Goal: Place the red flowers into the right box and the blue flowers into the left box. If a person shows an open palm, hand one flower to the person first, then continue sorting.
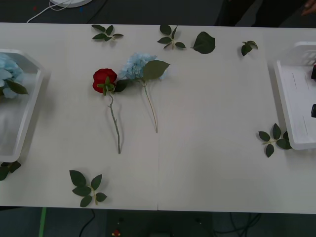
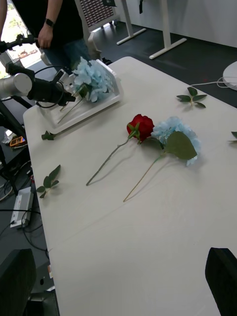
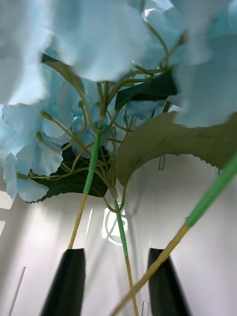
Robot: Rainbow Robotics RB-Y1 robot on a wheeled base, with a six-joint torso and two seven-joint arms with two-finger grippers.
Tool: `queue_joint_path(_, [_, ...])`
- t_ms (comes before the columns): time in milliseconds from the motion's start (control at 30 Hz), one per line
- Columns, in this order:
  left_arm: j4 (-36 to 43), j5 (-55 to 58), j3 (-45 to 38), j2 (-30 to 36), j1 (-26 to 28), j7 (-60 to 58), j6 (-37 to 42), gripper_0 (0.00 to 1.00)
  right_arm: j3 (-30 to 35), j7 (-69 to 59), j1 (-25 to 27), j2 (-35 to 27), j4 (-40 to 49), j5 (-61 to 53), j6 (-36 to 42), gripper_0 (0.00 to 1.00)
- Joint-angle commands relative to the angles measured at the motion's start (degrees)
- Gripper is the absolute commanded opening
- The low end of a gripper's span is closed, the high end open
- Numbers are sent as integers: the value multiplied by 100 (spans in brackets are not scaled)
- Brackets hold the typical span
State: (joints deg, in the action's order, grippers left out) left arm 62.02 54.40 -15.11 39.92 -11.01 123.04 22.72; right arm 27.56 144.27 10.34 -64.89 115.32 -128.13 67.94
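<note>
A red rose (image 1: 104, 79) is lying on the white surface (image 1: 207, 123) in the upper left-centre of the front view, its stem running down toward the lower edge. Just beside it to the right, a pale blue flower (image 1: 138, 65) is resting with a big green leaf over its bloom, and the two blooms are nearly touching. Loose leaf sprigs (image 1: 88, 188) are sitting scattered around the surface.

At the left edge of the front view, the left box (image 1: 30, 106) is holding blue flowers (image 1: 9, 74). The left end effector (image 3: 118, 279) is sitting down inside that box, its black fingers (image 3: 66, 281) standing a narrow way apart with tan-and-green stems passing between and in front of them; I cannot tell whether they are pinching a stem.

At the right edge, the right box (image 1: 289, 98) is lying with nothing visible on its slotted floor. The right end effector (image 2: 118, 284) is hanging above the surface with its fingers spread wide, gripping nothing.
</note>
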Motion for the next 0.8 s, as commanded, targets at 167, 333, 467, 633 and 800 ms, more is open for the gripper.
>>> queue_joint_path(167, [179,211,-71,-19,29,-105,-93,100,145,154,73,-209,17,-81,26,100])
queue_joint_path(333, [179,316,-89,-19,29,-87,-93,100,145,154,73,-209,17,-81,26,100])
queue_joint_path(467, [188,413,-89,-19,29,-87,-93,100,145,154,73,-209,17,-81,26,100])
queue_joint_path(633, [293,650,-133,16,29,-78,-84,100,145,154,73,-209,17,-81,26,100])
queue_joint_path(800, [996,835,-774,166,-77,-87,786,100,145,154,73,-209,17,-81,26,100])
